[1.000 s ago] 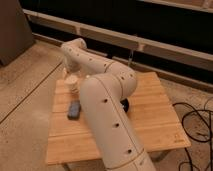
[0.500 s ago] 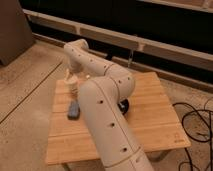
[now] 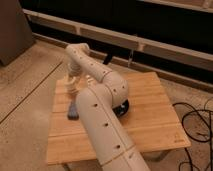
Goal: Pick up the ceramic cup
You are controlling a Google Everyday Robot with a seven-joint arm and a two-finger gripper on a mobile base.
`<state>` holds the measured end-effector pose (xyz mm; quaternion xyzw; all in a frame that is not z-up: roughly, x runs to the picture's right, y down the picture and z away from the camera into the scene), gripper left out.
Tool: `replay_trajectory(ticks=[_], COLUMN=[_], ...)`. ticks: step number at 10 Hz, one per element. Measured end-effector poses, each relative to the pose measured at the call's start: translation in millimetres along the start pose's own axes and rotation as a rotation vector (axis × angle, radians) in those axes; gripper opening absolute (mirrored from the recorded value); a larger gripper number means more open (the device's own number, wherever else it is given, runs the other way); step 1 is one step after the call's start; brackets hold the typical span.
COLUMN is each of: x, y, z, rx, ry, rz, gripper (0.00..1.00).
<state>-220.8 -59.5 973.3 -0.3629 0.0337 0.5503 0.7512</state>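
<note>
The ceramic cup [image 3: 71, 90] is small and cream-beige. It stands near the back left corner of the wooden table [image 3: 150, 115]. My gripper [image 3: 71, 83] hangs down from the wrist and sits right on top of the cup, covering its upper part. The white arm [image 3: 102, 125] reaches from the bottom of the view across the table to that corner.
A blue flat object [image 3: 73, 111] lies on the table just in front of the cup. A slim whitish bottle-like object [image 3: 90, 80] stands right of the cup. A glossy black bowl [image 3: 123, 107] is partly hidden behind the arm. Cables [image 3: 197, 125] lie on the floor at right.
The gripper has come down a little onto the cup at the table's back left corner. The cup has not visibly moved.
</note>
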Motion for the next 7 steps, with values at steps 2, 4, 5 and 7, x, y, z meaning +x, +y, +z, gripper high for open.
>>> replay_trajectory(ticks=[2,4,5,7], x=[-20,-45,-53,-64], y=[-1,4,9,42], z=[-22,-62,-80,-134], rx=[-0.016,0.008,0.016,0.004], ry=[-0.076,-0.186,-0.232,-0.368], rz=[-0.033,-0.091,-0.118,-0.205], gripper=[0.00,0.00,0.00,0.00])
